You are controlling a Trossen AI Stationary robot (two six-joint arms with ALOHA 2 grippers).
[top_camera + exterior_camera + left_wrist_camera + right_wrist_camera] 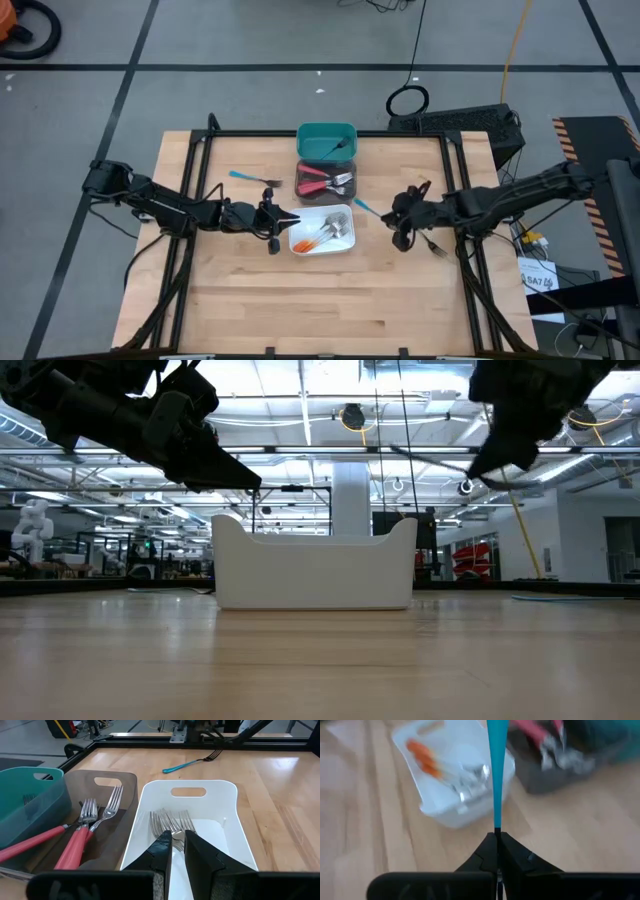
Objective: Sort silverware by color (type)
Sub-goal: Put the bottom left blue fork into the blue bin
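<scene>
The right gripper (497, 836) is pinched tight on a blue fork (496, 765) by its dark metal neck, right of the middle in the high view. The left gripper (178, 840) hangs over the near end of the white bin (230, 827) with a small gap between its fingers and holds nothing. Shiny metal fork heads lie in that smooth white bin. Red forks (75, 842) lie in the dark bin (127, 782). Another blue fork (252, 178) lies on the wooden table (330, 300), upper left of the bins.
</scene>
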